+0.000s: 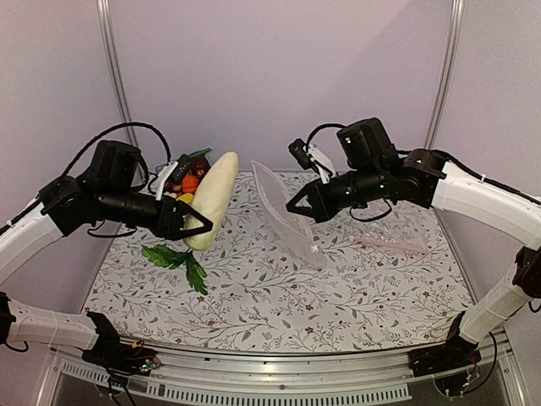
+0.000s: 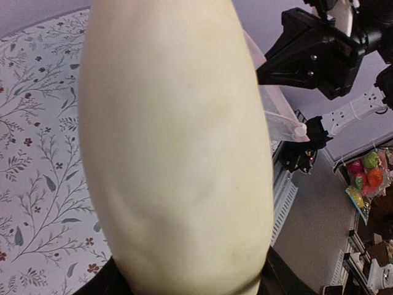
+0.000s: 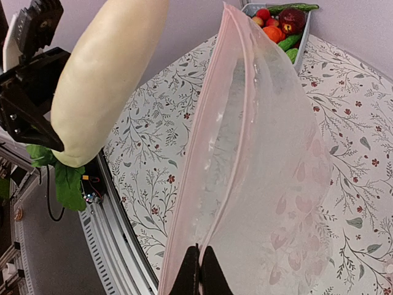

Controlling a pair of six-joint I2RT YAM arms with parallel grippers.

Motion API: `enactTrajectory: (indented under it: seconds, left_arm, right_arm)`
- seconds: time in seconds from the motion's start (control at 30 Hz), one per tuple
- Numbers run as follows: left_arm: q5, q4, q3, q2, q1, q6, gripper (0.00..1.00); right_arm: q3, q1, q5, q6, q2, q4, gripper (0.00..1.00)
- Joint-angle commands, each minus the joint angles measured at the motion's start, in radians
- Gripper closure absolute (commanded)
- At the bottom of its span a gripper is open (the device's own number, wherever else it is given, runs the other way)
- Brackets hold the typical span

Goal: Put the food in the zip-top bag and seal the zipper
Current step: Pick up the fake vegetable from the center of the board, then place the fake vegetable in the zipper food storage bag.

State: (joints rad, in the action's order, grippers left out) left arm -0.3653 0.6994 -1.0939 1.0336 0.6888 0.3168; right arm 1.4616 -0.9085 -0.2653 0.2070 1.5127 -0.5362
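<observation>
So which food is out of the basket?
The long cream-white vegetable, held up by the left gripper; the orange piece and maroon piece sit in the basket.

Floral table (image 1: 338, 309); second clear bag (image 1: 390, 244) flat at right

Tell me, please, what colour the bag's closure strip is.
The zipper is faint pink; right wrist view.

The long vegetable (image 1: 213, 196) hangs left of the zip-top bag (image 1: 283, 213).
</observation>
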Motion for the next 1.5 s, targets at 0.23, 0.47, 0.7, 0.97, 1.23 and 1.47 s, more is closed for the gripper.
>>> enactTrajectory:
  seconds: [0.23, 0.47, 0.7, 0.97, 1.23, 1.47]
  left_arm:
    - [-0.514, 0.1, -0.098, 0.11, 0.015, 0.165, 0.6]
    - [-0.566, 0.025, -0.026, 0.125, 0.02, 0.28, 0.6]
    - [-0.577, -0.128, 0.071, 0.13, 0.021, 0.398, 0.6]
    - [-0.585, -0.255, 0.077, 0.195, 0.02, 0.49, 0.6]
    - [-0.582, -0.29, 0.099, 0.26, 0.018, 0.536, 0.6]
    - [-0.57, -0.372, 0.138, 0.286, -0.003, 0.604, 0.6]
  right_arm:
    - [0.045, 0.002, 0.115, -0.179, 0.04, -0.164, 1.0]
    - [0.056, -0.021, 0.213, -0.196, 0.057, -0.146, 1.0]
    - [0.07, -0.047, 0.259, -0.196, 0.081, -0.121, 1.0]
    - [0.072, -0.1, 0.315, -0.239, 0.106, -0.116, 1.0]
    - [0.047, -0.163, 0.432, -0.262, 0.103, -0.099, 1.0]
    - [0.017, -0.205, 0.411, -0.304, 0.1, -0.054, 1.0]
